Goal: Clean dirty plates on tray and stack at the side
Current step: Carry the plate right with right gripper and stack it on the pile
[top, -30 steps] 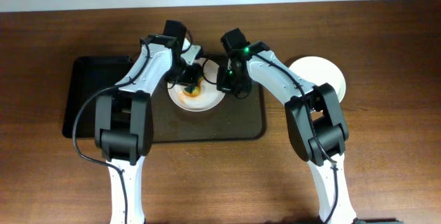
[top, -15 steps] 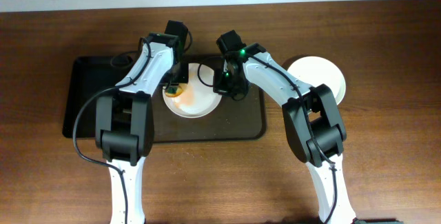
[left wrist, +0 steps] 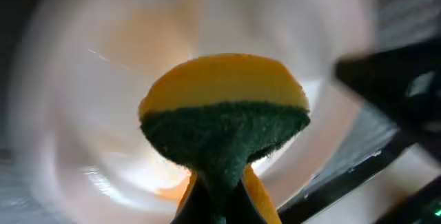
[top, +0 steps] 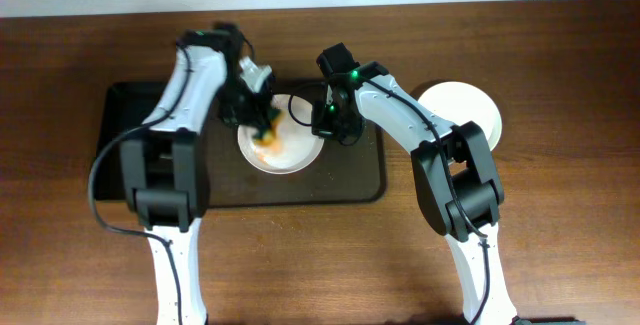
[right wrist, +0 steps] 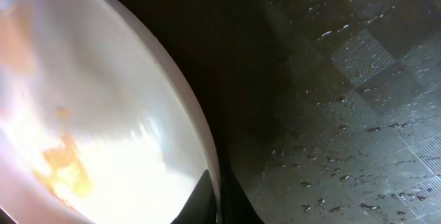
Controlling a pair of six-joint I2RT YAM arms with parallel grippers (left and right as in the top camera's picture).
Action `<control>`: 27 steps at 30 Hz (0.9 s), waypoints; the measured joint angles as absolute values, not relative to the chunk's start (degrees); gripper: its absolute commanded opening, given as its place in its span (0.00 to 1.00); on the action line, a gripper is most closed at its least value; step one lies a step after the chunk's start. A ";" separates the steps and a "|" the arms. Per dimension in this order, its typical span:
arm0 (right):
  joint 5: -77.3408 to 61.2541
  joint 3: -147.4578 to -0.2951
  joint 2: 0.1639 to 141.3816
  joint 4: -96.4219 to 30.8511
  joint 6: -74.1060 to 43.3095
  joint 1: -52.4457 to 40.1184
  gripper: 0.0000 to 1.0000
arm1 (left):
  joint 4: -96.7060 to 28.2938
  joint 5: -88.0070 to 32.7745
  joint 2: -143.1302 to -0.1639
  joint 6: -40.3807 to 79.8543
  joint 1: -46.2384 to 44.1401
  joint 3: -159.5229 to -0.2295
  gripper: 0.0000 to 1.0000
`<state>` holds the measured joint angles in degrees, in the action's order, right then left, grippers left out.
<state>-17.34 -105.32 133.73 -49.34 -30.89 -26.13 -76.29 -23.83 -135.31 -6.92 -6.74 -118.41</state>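
A white plate (top: 290,148) streaked with orange-brown sauce lies on the dark brown-grey tray (top: 350,180), near its middle. My left gripper (top: 262,123) is shut on a yellow and green sponge (left wrist: 224,117) and holds it just above the plate's left part (left wrist: 103,79). My right gripper (top: 322,125) is shut on the plate's right rim (right wrist: 207,148), one finger inside and one outside. Sauce smears show on the plate in the right wrist view (right wrist: 65,169). A clean white plate (top: 462,110) sits on the table to the right of the tray.
A smaller glossy black tray (top: 125,135) lies at the left, joined to the big tray. The tray floor is wet with droplets (right wrist: 344,114). Wooden table (top: 320,265) lies in front.
My left arm swung left and the sponge moved across the plate from its middle to the left side and back a little. The plate shifted slightly left. My right gripper kept its hold on the rim.
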 measured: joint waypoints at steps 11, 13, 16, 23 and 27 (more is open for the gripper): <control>-15.40 -104.62 131.52 -54.98 -25.69 -24.77 0.04 | -80.82 -25.69 -135.31 -7.53 1.54 -130.67 0.01; -11.53 -104.53 129.10 -57.34 -25.23 -24.80 0.04 | -80.93 -24.49 -135.31 -7.53 1.41 -130.67 0.00; -4.19 -104.51 124.36 -60.36 -24.84 -25.28 0.04 | -80.58 -22.26 -135.31 -7.18 1.06 -130.47 0.01; 22.55 -104.51 113.47 -68.84 -29.21 -31.88 0.04 | -76.97 -19.53 -135.31 -4.64 0.93 -126.82 0.01; 41.69 -104.42 112.46 -75.02 -36.18 -39.57 0.04 | -75.66 -19.22 -135.31 -3.95 0.93 -123.68 0.01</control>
<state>41.69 -104.42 112.46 -75.02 -36.18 -39.57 -75.66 -19.22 -135.31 -3.95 0.93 -123.68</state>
